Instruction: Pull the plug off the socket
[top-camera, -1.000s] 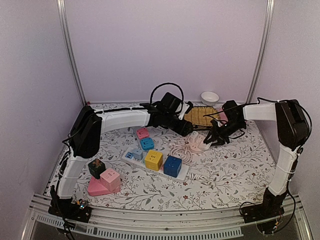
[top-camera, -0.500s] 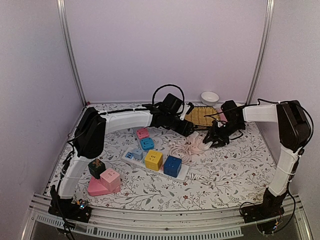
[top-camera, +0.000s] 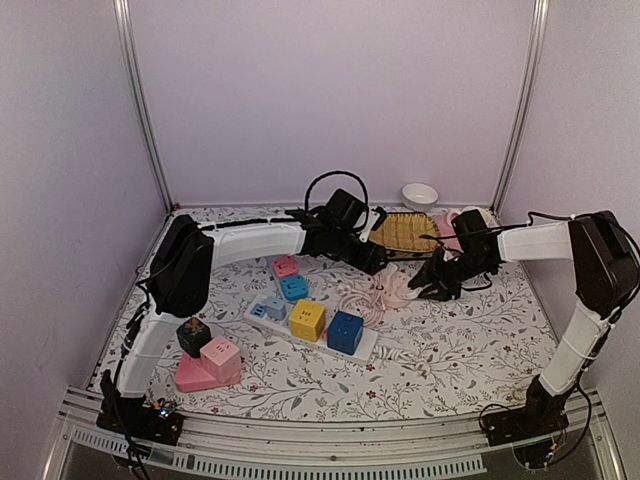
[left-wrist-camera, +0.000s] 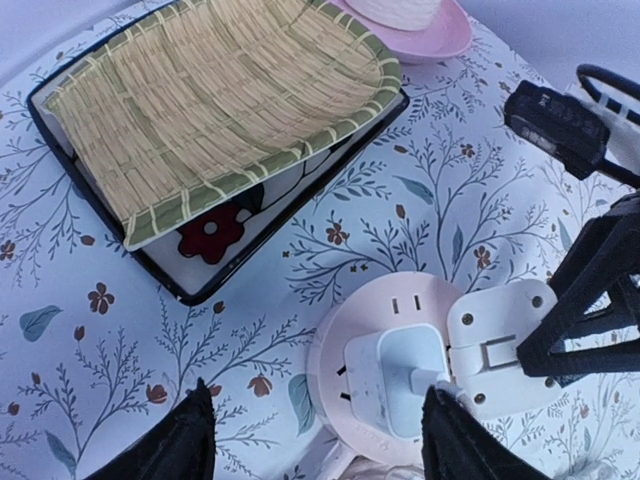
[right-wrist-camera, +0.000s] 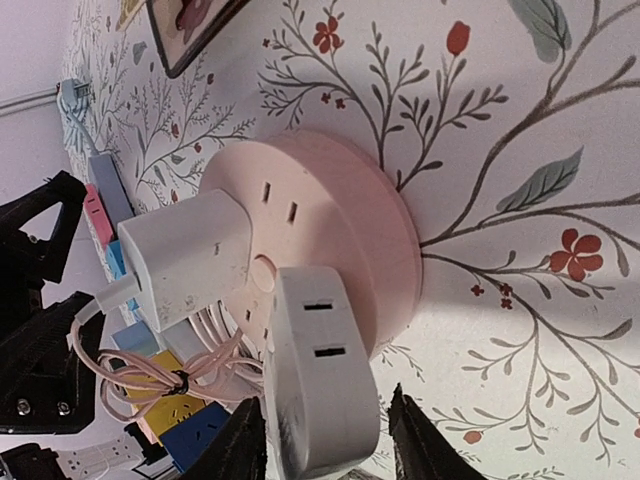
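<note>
The white plug (left-wrist-camera: 395, 365) is seen stuck in the pink socket (left-wrist-camera: 335, 330) on the table (left-wrist-camera: 150, 330), beside a white block (left-wrist-camera: 500, 345). The left claw (left-wrist-camera: 320, 445) is held wide open above it; the right claw (right-wrist-camera: 328, 440) is spread around the block

left arm (top-camera: 250, 240): white shell links, bulky black joint housings | right arm (top-camera: 535, 241): same white links, black joints | cable loop (top-camera: 335, 171): thin black, arching over left wrist | left gripper (top-camera: 376, 264): black, tapered matte fingers (left-wrist-camera: 185, 445) | right gripper (top-camera: 432, 286): black, open truss-like frame | left base (top-camera: 140, 418), right base (top-camera: 520, 428): black mounts, loose wiring
</note>
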